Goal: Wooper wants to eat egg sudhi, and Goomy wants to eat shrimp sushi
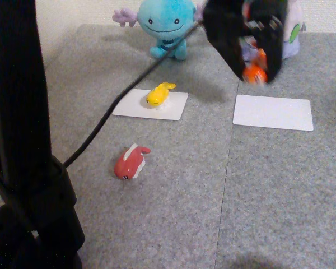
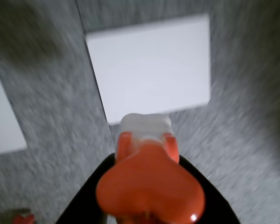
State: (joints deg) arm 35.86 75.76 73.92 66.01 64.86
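In the other view, Wooper (image 1: 165, 25), a light blue plush, sits at the back centre. The yellow egg sudhi (image 1: 159, 94) lies on the left white card (image 1: 176, 106) in front of it. My black gripper (image 1: 255, 72) hangs in the air above the far edge of the right white card (image 1: 273, 112), shut on the orange shrimp sushi (image 1: 254, 74). Goomy (image 1: 294, 32) is mostly hidden behind the gripper. The blurred wrist view has the shrimp sushi (image 2: 149, 182) between my fingers (image 2: 86, 205), with that white card (image 2: 149, 70) below and ahead.
A red fish figure (image 1: 131, 161) lies on the grey mat (image 1: 173, 213) in front of the left card, and it appears at the wrist view's bottom left (image 2: 21, 218). The arm's black base (image 1: 22, 140) and a cable (image 1: 112, 109) fill the left side.
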